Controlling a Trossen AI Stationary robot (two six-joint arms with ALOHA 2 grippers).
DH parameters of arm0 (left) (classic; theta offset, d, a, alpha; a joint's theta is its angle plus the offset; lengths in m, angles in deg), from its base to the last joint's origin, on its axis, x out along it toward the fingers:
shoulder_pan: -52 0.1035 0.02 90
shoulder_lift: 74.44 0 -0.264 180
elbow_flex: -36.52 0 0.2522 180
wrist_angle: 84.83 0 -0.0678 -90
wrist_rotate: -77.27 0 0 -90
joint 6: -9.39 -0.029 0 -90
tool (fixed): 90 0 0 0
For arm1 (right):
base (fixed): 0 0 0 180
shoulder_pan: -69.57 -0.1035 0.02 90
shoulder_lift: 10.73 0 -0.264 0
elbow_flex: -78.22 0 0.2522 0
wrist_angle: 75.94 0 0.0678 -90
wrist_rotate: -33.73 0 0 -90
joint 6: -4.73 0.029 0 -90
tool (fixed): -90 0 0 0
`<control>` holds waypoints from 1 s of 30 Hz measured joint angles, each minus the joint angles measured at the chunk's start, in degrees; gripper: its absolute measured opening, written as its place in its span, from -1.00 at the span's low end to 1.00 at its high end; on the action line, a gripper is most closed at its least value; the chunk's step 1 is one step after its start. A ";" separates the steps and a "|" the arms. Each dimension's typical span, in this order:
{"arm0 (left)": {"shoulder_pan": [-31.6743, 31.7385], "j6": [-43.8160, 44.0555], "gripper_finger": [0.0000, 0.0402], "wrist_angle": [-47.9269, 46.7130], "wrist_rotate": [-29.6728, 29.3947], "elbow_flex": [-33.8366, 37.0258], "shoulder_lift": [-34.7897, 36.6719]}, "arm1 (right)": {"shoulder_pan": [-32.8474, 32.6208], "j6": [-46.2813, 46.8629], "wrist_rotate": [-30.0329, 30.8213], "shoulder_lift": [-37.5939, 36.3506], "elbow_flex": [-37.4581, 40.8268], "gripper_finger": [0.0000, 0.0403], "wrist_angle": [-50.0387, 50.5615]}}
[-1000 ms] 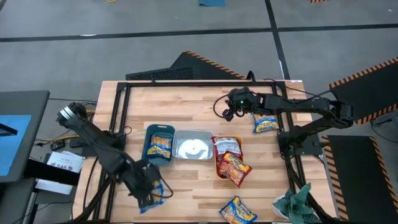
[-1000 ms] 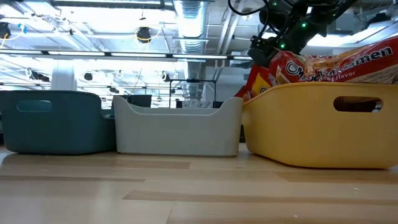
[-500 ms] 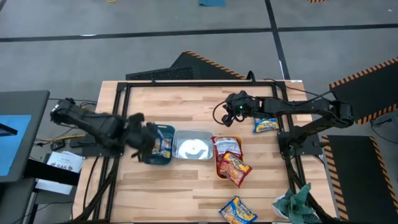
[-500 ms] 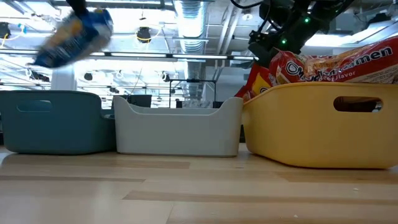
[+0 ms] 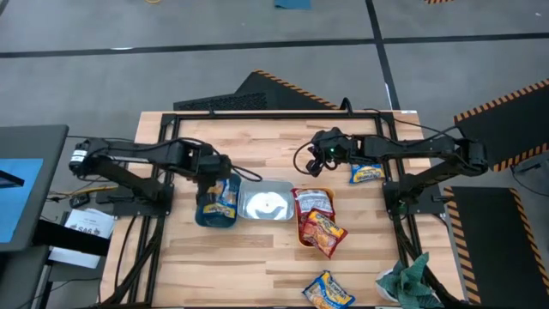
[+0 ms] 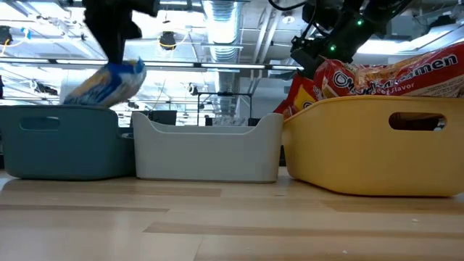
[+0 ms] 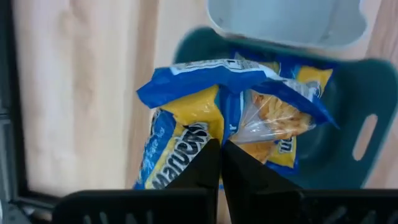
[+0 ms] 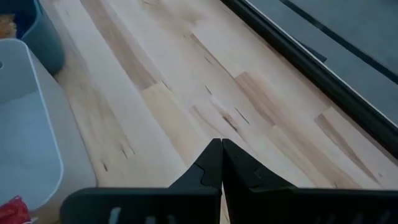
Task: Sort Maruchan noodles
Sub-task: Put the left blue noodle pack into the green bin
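My left gripper (image 5: 212, 183) hangs over the teal bin (image 5: 202, 215) and is shut on a yellow-and-blue noodle packet (image 6: 105, 81). Another yellow-and-blue packet (image 7: 283, 151) lies inside that bin. Red packets (image 5: 316, 219) fill the orange bin (image 6: 370, 148), some sticking up above its rim. Two more yellow-and-blue packets lie flat on the table: one (image 5: 366, 172) toward the right edge and one (image 5: 328, 292) at the near edge. My right gripper (image 5: 319, 154) is shut and empty, in the air beyond the orange bin. My left gripper pinches the yellow-and-blue packet between its two fingers at a crumpled stretch of wrapper (image 7: 208, 132), coming from above and pointing down. The packet is lifted clear, hangs tilted below the fingers (image 6: 116, 58), and its lower end is about level with the teal bin's rim (image 6: 43, 109).
The clear bin (image 5: 266, 202) stands between the teal and orange bins and holds no packet. A black frame (image 5: 257, 114) runs around the table's far and side edges. A green cloth (image 5: 403, 279) lies at the near right corner. Bare wood lies on the far half.
My left gripper has risen from the table's near left corner with the yellow-and-blue packet in its hold. It has swung toward the far side and come over the teal bin. The packet has come up to about the bin's rim.
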 joint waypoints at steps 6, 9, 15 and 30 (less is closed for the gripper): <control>0.34 -4.05 -1.00 7.63 3.12 5.71 -0.03 | 0.02 1.34 0.00 0.00 0.00 -0.88 0.08; 0.32 -4.71 -1.00 9.62 4.24 7.47 -0.01 | 0.00 1.50 0.00 0.00 0.00 -0.88 0.06; 0.34 -4.39 -1.00 9.51 2.08 8.24 0.01 | 0.04 2.06 0.00 0.00 0.00 -0.88 -0.07; 0.34 -3.40 -0.48 9.69 -0.91 3.97 0.01 | 0.04 1.88 0.02 0.00 0.00 -0.88 -0.20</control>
